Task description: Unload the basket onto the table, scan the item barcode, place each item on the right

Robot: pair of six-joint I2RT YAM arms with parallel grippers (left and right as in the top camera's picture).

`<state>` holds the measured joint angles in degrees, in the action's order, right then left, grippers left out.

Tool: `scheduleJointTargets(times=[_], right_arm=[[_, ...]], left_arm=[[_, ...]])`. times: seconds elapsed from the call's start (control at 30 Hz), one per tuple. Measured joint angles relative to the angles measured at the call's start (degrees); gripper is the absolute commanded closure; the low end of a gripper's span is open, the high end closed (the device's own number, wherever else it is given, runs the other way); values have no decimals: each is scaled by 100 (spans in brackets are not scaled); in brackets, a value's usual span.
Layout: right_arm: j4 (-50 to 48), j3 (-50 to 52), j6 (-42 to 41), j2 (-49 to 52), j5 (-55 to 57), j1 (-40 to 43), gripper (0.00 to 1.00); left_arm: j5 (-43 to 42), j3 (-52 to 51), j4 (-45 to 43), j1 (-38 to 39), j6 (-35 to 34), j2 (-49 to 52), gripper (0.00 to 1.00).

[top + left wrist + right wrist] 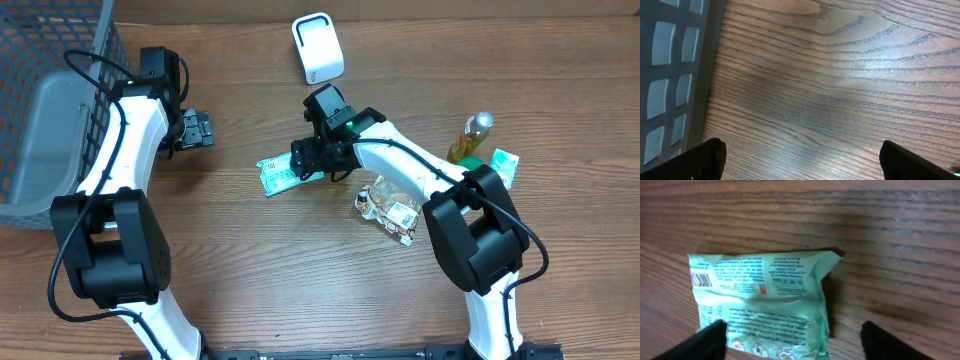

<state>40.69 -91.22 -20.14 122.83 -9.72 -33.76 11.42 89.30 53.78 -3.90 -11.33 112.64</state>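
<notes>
A pale green packet (282,176) lies flat on the wooden table, its barcode (702,280) at its left end in the right wrist view. My right gripper (318,160) hangs over the packet's (765,295) right end, open. In the right wrist view the packet reaches the left finger (700,342), while a gap of bare wood separates it from the right finger (895,345). The white scanner (317,48) stands at the back of the table, beyond the right gripper. My left gripper (197,130) is open over bare wood beside the basket, with nothing between its fingers (707,159).
A grey mesh basket (50,110) fills the far left, its wall (670,75) close to the left gripper. To the right stand a bottle (470,140), a second green packet (504,166) and a clear bag of snacks (390,205).
</notes>
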Motion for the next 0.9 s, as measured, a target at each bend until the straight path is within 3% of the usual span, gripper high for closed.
scheduleJointTargets(times=[0.23, 0.9], right_arm=[[-15, 22, -291, 0, 2, 138, 49], [-57, 83, -387, 68, -492, 164, 53]], left_arm=[[0, 0, 0, 0, 0, 0, 0], [0, 0, 0, 0, 2, 0, 0]])
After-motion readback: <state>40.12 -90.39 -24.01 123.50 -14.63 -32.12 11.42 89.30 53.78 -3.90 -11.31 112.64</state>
